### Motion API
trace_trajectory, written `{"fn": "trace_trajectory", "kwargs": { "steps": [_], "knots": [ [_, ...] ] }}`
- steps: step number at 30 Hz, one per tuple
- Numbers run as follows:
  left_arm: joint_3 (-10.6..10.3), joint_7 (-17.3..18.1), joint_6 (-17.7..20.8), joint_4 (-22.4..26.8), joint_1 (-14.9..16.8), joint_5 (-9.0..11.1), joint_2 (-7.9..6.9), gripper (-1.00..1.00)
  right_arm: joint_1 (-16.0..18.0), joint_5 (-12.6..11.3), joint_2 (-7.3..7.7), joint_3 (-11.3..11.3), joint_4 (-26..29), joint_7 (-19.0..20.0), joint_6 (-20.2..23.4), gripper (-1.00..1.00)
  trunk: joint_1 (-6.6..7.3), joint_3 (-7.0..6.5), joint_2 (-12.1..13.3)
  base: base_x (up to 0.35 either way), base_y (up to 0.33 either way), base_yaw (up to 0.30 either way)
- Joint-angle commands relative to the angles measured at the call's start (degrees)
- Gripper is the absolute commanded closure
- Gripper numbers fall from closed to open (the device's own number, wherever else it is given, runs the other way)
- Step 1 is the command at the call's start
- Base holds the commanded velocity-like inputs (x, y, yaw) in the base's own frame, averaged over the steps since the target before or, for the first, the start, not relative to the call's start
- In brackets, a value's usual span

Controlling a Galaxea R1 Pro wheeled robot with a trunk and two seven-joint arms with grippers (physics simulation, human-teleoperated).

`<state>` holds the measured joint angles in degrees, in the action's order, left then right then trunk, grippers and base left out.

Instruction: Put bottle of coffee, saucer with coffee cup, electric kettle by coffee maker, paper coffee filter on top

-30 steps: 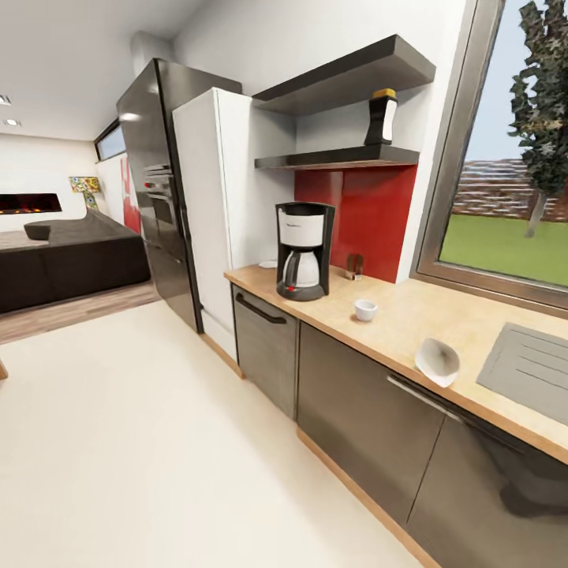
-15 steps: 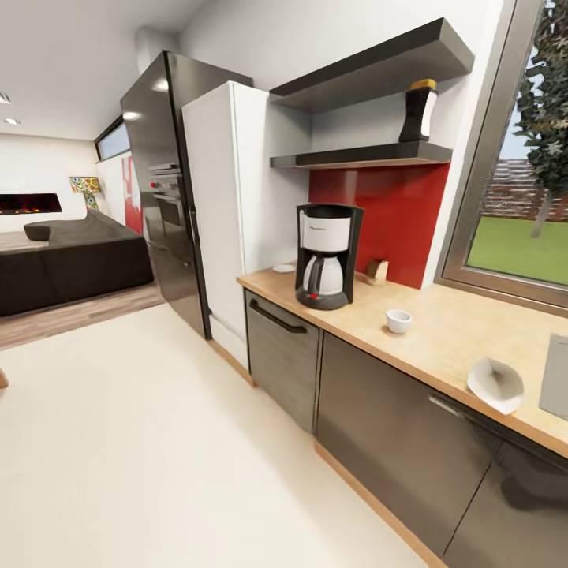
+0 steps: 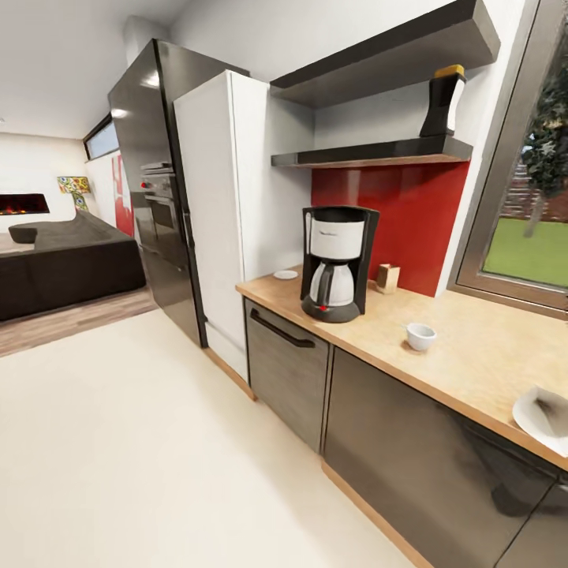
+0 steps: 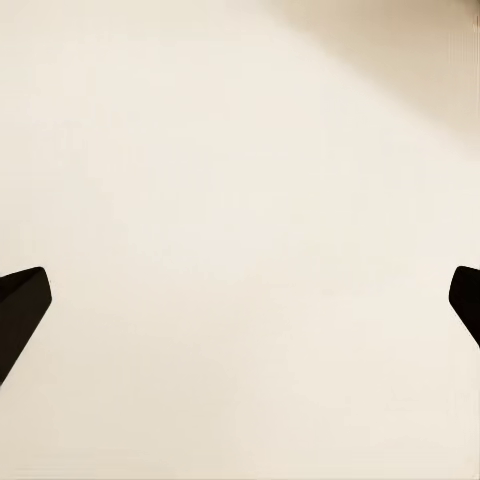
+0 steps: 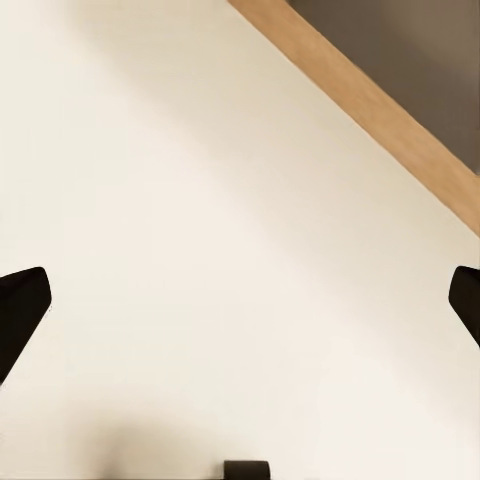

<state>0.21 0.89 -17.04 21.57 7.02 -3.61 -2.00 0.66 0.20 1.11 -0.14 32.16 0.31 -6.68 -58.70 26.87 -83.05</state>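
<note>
two grippers, left gripper (image 4: 240,300) & right gripper (image 5: 240,300), spread wide w/ nothing held, over pale floor (image 3: 118,442). coffee maker (image 3: 338,263) on countertop (image 3: 473,355) ahead; coffee cup (image 3: 420,336) near it; bottle of coffee (image 3: 446,101) up on shelf (image 3: 379,151); saucer (image 3: 285,274) by counter end.

On the tabletop (image 3: 465,355) stood one coffee maker (image 3: 338,263), one cup (image 3: 420,336), one saucer (image 3: 285,274), one paper filter (image 3: 544,410) and one small brown box (image 3: 386,278). Two wall shelves (image 3: 379,150) hung above, with one bottle (image 3: 443,101) on the lower. One refrigerator (image 3: 217,213) and one sofa (image 3: 67,260) were there.
</note>
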Motion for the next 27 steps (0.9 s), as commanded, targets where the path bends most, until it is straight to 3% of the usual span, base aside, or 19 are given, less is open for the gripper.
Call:
{"fn": "trace_trajectory", "kwargs": {
  "steps": [1, 8, 27],
  "knots": [
    [0.06, 0.05, -0.19, -0.06, 0.02, -0.37, 0.02, -1.00, 0.04, 0.01, -0.03, 0.00, -0.05, 0.03, -0.18, -1.00, -0.03, 0.06, -0.03, 0.276, 0.112, -0.235],
    [-0.04, 0.07, -0.19, -0.35, 0.01, -0.43, 0.23, -1.00, 0.04, -0.02, -0.14, -0.01, -0.10, 0.04, -0.18, -1.00, -0.03, 0.06, -0.03, 0.174, 0.058, -0.264],
    [-0.12, 0.08, -0.19, -0.54, -0.25, -0.35, 0.22, -1.00, 0.04, -0.02, -0.21, 0.05, -0.17, 0.04, -0.18, -1.00, -0.03, 0.06, -0.03, 0.006, 0.001, -0.277]
  ]
}}
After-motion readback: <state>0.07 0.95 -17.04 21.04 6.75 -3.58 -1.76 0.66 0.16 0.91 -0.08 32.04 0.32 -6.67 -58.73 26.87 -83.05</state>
